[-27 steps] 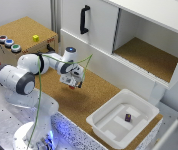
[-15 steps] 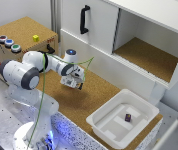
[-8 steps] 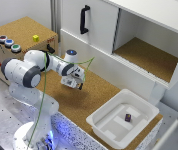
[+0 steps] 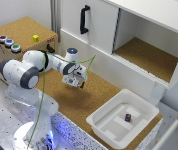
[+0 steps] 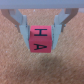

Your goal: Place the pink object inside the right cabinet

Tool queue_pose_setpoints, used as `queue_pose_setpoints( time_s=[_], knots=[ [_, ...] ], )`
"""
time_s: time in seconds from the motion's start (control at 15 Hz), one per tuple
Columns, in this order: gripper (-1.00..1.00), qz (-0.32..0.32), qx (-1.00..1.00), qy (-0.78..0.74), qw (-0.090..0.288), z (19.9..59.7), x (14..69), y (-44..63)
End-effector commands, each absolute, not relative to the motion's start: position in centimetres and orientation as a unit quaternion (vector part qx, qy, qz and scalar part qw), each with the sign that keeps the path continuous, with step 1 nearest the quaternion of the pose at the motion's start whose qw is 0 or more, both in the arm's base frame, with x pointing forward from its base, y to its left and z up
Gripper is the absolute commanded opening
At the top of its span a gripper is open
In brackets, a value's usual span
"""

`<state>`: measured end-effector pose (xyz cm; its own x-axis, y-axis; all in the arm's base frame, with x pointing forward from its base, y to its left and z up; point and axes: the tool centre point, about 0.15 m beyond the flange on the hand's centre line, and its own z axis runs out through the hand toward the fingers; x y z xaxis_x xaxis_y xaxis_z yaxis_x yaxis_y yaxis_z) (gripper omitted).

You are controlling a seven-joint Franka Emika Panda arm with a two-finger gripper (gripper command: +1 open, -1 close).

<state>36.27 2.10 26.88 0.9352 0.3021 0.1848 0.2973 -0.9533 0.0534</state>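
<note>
Over the last two seconds the arm (image 4: 39,62) shifts only slightly: its elbow swings a little, while the gripper (image 4: 77,81) stays above the cork counter (image 4: 84,102), in front of the closed door (image 4: 94,25) with the black handle (image 4: 83,19). That reads as the end of a pick, with the carry toward the cabinet barely begun.

The wrist view shows the fingers (image 5: 23,29) closed on the block (image 5: 40,39), one pad on each side face. The pink block sits squarely between them, and the cork beneath looks blurred, so it is probably lifted clear, though contact with the counter cannot be ruled out. In the exterior view the block is too small to make out under the gripper.

The cabinet (image 4: 149,55) stands open, well apart, toward the exterior view's right, with nothing visible on its brown floor. The tub (image 4: 101,122) with a purple cube (image 4: 128,117) lies below that path, so the carry likely needs some height.

Legible writing: black letters "H" and "A" on two adjoining faces of the block. A yellow cube (image 4: 35,38) sits on the box (image 4: 19,32) behind the arm; a red mark on the box's front is unreadable.
</note>
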Motion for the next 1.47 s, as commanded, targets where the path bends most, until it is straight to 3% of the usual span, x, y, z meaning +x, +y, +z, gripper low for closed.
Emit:
queue_pose_setpoints(
  time_s=[0.0, 0.4, 0.73, 1.4],
  knots=[
    [-1.0, 0.097, 0.985, 0.144, 0.009, 34.9, 36.9, -3.9],
    [-1.0, 0.121, 0.986, 0.1, 0.055, 40.4, 41.0, -10.9],
    [-1.0, 0.156, 0.987, 0.04, 0.015, 42.1, 44.9, -18.5],
    [-1.0, 0.202, 0.976, 0.082, 0.03, 48.1, 58.7, -26.5]
  ],
)
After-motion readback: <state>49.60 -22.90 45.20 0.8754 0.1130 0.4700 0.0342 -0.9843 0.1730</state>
